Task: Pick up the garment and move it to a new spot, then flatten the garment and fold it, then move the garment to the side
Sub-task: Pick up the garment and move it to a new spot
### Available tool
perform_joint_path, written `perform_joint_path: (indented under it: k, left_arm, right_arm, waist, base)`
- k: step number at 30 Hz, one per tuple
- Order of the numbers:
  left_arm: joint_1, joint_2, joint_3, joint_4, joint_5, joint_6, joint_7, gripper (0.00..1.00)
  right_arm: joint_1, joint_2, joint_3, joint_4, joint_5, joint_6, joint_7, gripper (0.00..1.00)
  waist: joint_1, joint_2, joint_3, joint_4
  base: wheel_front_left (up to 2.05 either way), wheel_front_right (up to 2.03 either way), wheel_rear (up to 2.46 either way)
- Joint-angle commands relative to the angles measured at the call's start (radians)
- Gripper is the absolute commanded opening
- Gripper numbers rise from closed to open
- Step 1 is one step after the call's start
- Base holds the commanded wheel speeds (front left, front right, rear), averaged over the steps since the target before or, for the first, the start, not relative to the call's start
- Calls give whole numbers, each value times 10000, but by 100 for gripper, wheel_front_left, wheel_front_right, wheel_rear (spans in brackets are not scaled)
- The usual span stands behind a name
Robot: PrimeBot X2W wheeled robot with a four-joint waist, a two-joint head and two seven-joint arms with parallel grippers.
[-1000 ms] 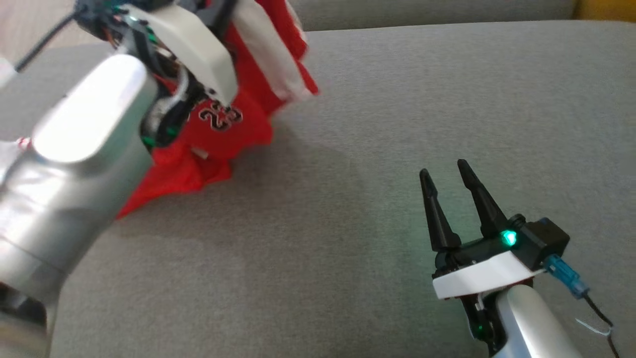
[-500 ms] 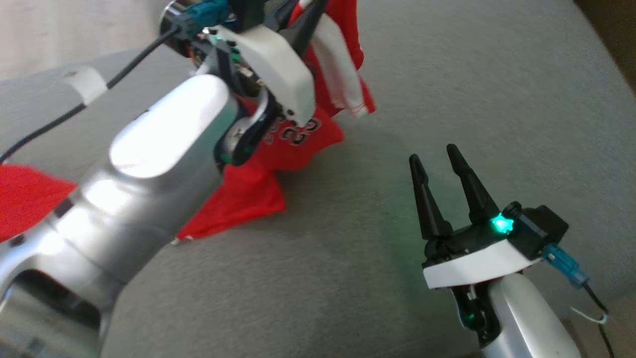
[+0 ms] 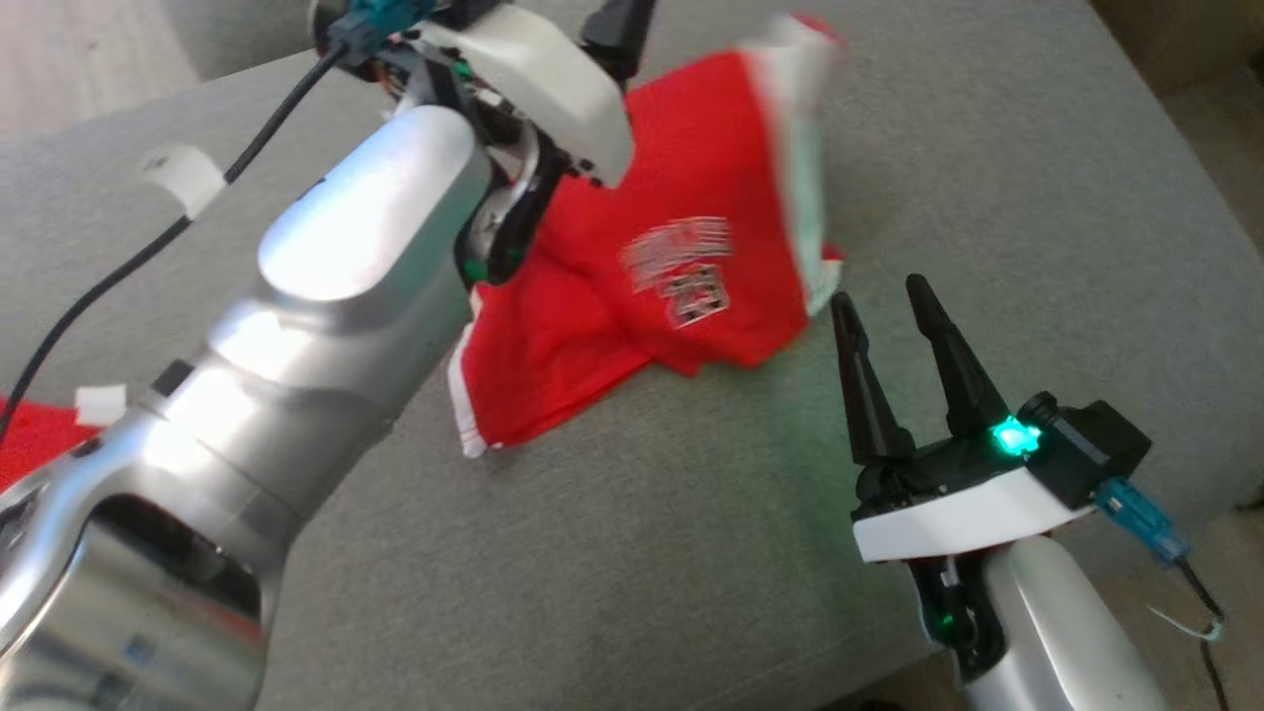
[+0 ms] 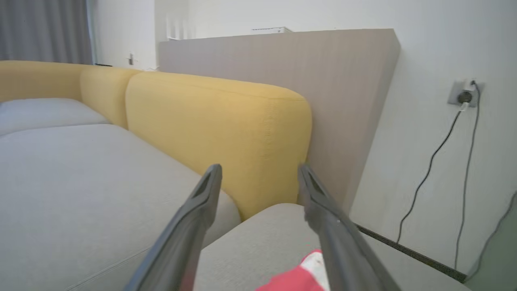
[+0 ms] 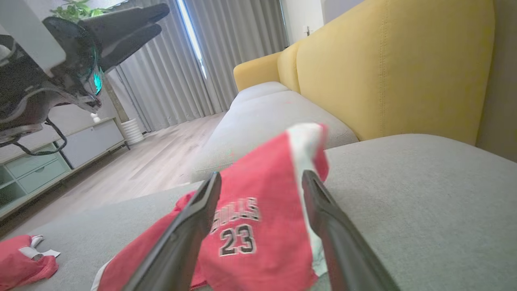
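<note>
Grey cushion (image 3: 691, 513) under red garment (image 3: 691, 178), yellow backrest (image 5: 396, 68) behind; left pincer (image 4: 259, 169) and right pincer (image 3: 879, 293) agape, empty

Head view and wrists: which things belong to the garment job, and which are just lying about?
Job: red garment; left gripper, open; right gripper, open; grey sofa seat under it.
Lying about: second red cloth at the seat's edge; yellow backrest; wall socket with cables; cabinet.

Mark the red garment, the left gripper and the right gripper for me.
red garment (image 3: 696, 296): head view, on its printed number.
left gripper (image 4: 259, 166): left wrist view, midway between its fingertips.
right gripper (image 3: 878, 289): head view, midway between its fingertips.
</note>
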Motion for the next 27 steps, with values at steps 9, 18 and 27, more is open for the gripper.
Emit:
perform_joint_path:
  k: [9, 18, 27]
  left_arm:
    - [357, 1316, 368, 335, 341, -530, -1138, 100]
    - [2956, 2509, 769, -668, 492, -287, -1608, 100]
    - [6897, 2778, 2477, -2848, 1158, 561, -1625, 100]
  right_arm:
    - [-60, -16, -341, -258, -522, -7, -107, 100]
    - [451, -16, -1049, -17, -1022, -7, -107, 100]
    - [1002, -16, -1163, 171, -1276, -7, -107, 100]
  waist:
    - [0, 0, -577, 1551]
    - [0, 0, -1562, 3061]
    - [0, 0, -2215, 3576]
  base:
    - [0, 0, 0]
    - [0, 0, 0]
    - [0, 0, 0]
